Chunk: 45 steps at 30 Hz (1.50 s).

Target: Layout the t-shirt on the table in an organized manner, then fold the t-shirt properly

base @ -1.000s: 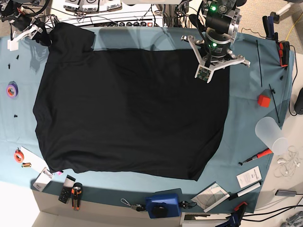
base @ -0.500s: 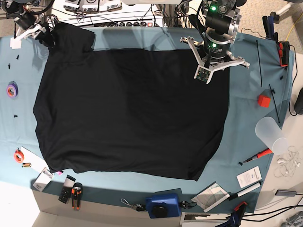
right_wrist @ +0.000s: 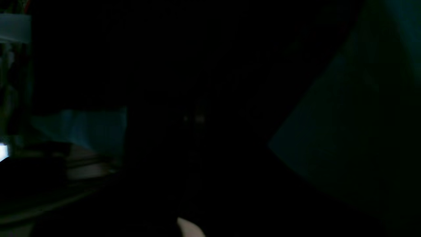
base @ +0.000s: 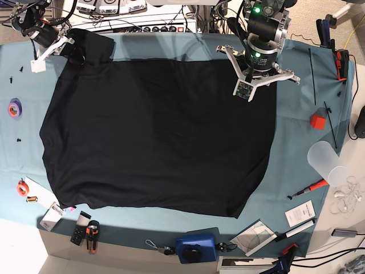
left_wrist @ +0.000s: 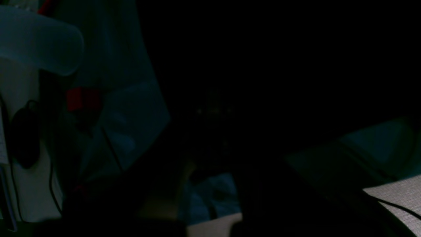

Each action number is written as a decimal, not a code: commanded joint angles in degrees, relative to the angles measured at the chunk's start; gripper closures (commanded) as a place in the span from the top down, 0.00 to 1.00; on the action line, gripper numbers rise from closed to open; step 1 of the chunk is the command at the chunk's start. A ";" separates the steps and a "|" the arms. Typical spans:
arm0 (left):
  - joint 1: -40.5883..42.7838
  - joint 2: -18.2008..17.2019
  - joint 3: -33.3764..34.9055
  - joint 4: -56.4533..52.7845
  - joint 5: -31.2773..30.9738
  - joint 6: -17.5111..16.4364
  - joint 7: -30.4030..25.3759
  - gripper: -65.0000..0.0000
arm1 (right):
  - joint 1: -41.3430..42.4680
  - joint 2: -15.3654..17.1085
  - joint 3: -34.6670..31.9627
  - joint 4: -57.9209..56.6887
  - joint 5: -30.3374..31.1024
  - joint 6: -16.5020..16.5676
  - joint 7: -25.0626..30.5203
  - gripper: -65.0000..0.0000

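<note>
black cloth hides both my tools: the left tool point(base: 258, 67), pressed together, hangs above the t-shirt's point(base: 154, 134) far right corner, the right tool point(base: 57, 44) at its far left corner, jaw state i cannot tell, while the shirt lies flat, plain side up, across the teal tabletop point(base: 296, 137).

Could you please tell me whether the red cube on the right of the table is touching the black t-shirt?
Apart. The base view shows the red cube sitting on bare teal table cloth, with a clear strip of cloth between it and the t-shirt edge.
</note>
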 commanded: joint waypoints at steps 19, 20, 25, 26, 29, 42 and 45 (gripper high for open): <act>0.98 0.15 -0.15 -0.42 -3.48 3.28 6.82 0.53 | -1.29 -0.26 14.82 20.22 -7.61 -1.06 -5.88 0.00; 2.14 0.22 -0.15 -0.55 -3.87 2.99 6.71 0.53 | -1.29 -0.24 14.82 20.22 -7.58 -1.06 -5.88 0.00; 9.44 0.39 -0.83 -0.57 -5.16 3.89 3.45 0.53 | -1.29 -0.26 14.82 20.22 -7.58 -1.06 -5.88 0.00; 10.62 0.90 -1.81 -0.57 -5.53 4.28 2.95 0.53 | -1.29 -0.26 14.82 20.22 -7.61 -1.06 -5.90 0.00; 12.50 2.86 -7.06 -0.57 -10.03 3.82 1.14 0.53 | -1.29 -0.26 14.82 20.22 -7.58 -1.06 -6.10 0.00; 12.31 11.61 -37.99 -4.02 -42.16 -12.11 -1.20 0.53 | -1.29 -0.22 14.82 20.22 -7.56 -1.06 -6.24 0.00; 12.31 11.61 -41.05 -9.20 -49.66 -16.61 -0.17 0.53 | -1.29 -0.24 14.82 20.22 -7.19 -1.06 -6.24 0.00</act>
